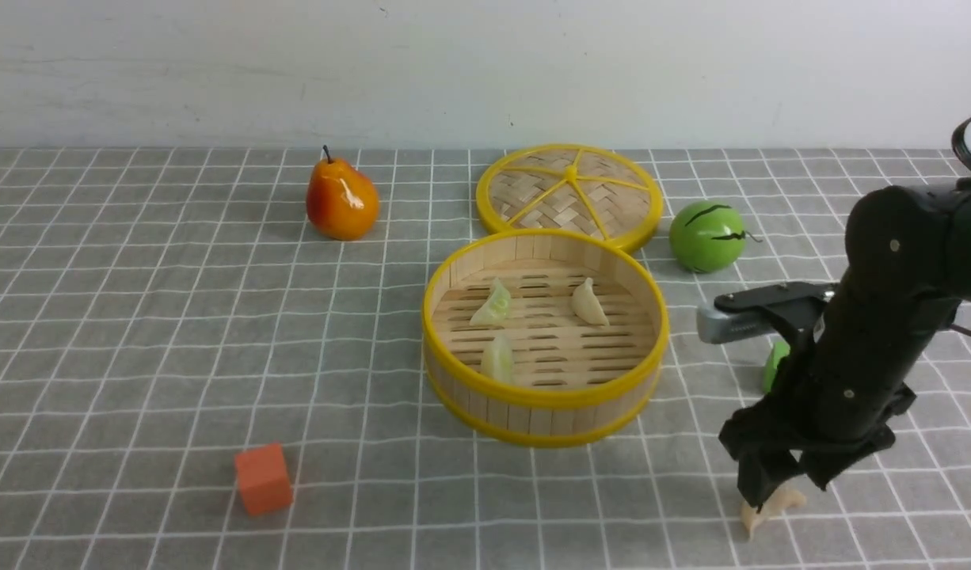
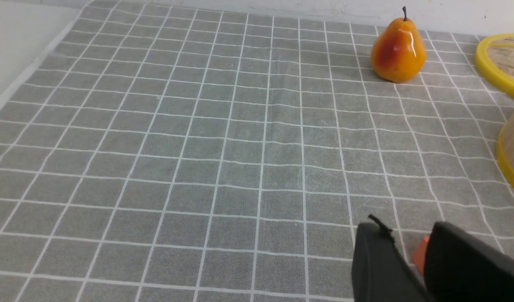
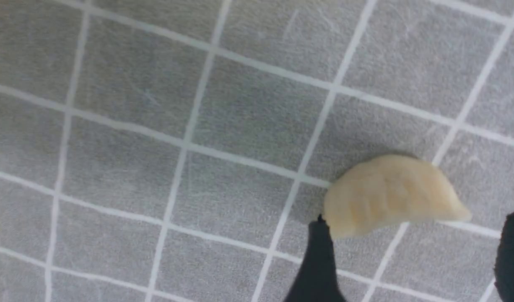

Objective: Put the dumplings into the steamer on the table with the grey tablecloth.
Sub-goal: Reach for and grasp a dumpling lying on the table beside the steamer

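The steamer point(image 1: 542, 396) stands mid-table on the grey tablecloth point(image 1: 137, 332), and its edge also shows in the left wrist view point(image 2: 512, 147). It holds three dumplings: a green one point(image 1: 493, 305), a cream one point(image 1: 590, 302) and another green one point(image 1: 499, 358). One more cream dumpling point(image 1: 771, 507) point(image 3: 387, 195) lies on the cloth at the front right. My right gripper point(image 1: 782, 487) point(image 3: 414, 235) is low over it and open, with the dumpling just beyond the fingertips and against one of them. My left gripper point(image 2: 409, 237) is out of the front view. Its fingers stand a narrow gap apart and hold nothing.
The woven lid point(image 1: 569, 194) lies behind the steamer. A pear point(image 1: 341, 199) point(image 2: 397, 50) stands at the back left and a green round fruit point(image 1: 706, 236) at the back right. An orange cube point(image 1: 264, 477) point(image 2: 419, 256) sits front left. A green cube point(image 1: 774, 364) is partly hidden behind my right arm.
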